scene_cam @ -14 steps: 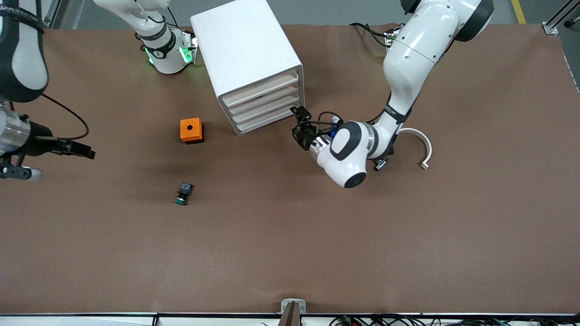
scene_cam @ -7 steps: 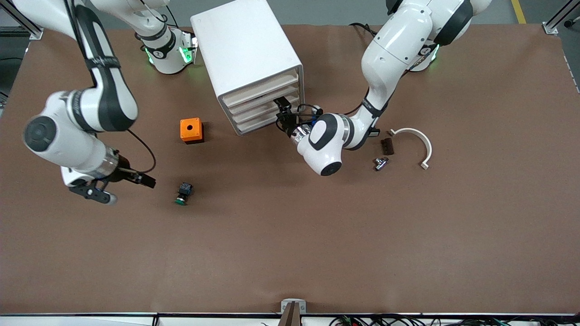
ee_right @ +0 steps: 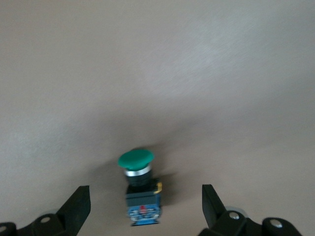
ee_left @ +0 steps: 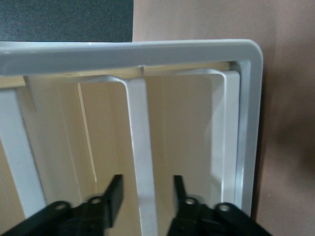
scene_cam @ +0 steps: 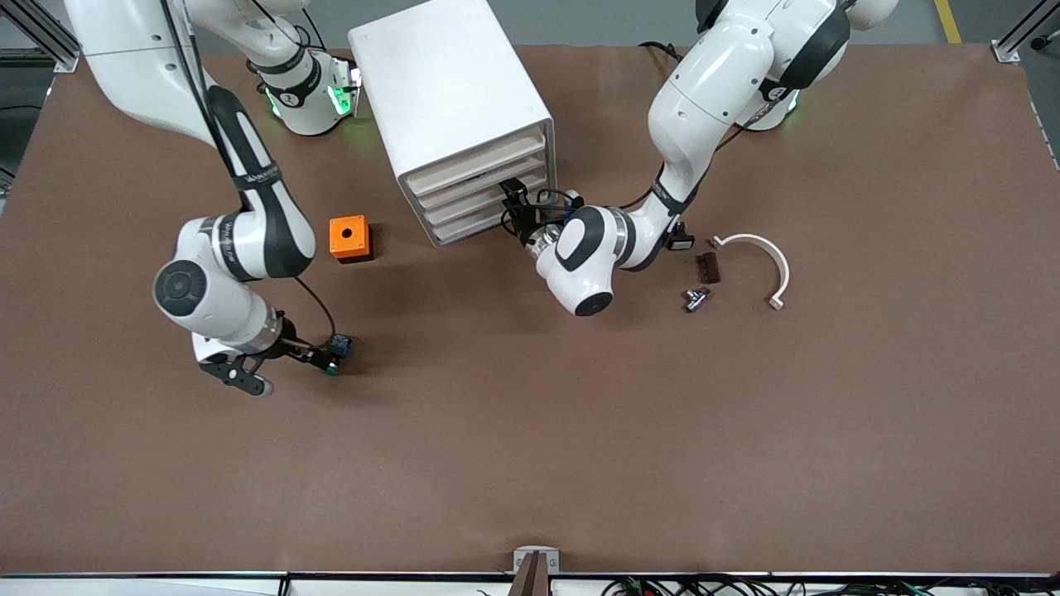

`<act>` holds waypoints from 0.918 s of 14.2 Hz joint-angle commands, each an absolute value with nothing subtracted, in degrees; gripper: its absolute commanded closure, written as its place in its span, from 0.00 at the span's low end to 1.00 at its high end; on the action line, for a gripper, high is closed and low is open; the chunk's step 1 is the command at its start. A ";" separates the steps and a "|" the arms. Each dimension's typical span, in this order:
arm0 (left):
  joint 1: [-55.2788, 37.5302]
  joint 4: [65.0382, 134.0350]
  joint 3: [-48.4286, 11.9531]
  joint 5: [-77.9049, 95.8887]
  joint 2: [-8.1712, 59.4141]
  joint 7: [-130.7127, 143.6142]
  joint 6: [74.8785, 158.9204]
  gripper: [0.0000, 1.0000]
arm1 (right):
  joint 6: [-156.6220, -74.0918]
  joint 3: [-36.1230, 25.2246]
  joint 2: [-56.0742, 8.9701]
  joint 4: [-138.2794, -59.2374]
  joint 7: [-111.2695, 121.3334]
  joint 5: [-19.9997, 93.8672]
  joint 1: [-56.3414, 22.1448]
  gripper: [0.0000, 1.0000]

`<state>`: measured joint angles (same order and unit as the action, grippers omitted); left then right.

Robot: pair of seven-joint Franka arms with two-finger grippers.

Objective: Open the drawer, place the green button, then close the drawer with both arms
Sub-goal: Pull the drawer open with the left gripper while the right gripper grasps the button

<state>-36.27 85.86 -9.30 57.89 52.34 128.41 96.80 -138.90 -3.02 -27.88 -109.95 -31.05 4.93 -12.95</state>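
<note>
The button (scene_cam: 339, 344), green cap on a black-and-blue body, lies on the brown table nearer to the front camera than the orange box. My right gripper (scene_cam: 321, 358) is low beside it and open. In the right wrist view the button (ee_right: 140, 189) lies between the spread fingers (ee_right: 78, 204), untouched. The white cabinet (scene_cam: 447, 91) has all drawers shut. My left gripper (scene_cam: 515, 203) is open at the front of a lower drawer (scene_cam: 476, 205). In the left wrist view its fingers (ee_left: 115, 194) straddle that drawer's white lip (ee_left: 140, 123) without closing on it.
An orange box with a hole (scene_cam: 349, 238) stands between the cabinet and the button. Toward the left arm's end lie a white curved piece (scene_cam: 766, 248), a small dark switch (scene_cam: 705, 267) and a small metal part (scene_cam: 696, 298).
My right arm has swung in from the right arm's end of the table and come down to the button. My left gripper has moved up to the drawer front.
</note>
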 commanded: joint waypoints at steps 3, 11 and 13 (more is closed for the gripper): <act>-36.48 84.55 -8.35 59.06 53.00 128.32 97.12 1.00 | -141.41 -3.60 -30.85 -109.34 -32.43 5.36 -14.94 0.00; -33.67 78.40 -1.41 58.80 53.44 126.04 97.12 1.00 | -145.20 -3.87 -34.19 -110.12 -32.43 4.83 -15.03 0.19; -31.65 77.52 -1.32 58.80 53.35 125.51 97.12 1.00 | -145.02 -3.87 -34.10 -110.83 -32.43 4.83 -15.12 0.77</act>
<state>-32.90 80.13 -1.71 57.97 52.34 126.99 96.04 -144.90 -3.63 -34.39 -110.04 -32.02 4.89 -14.60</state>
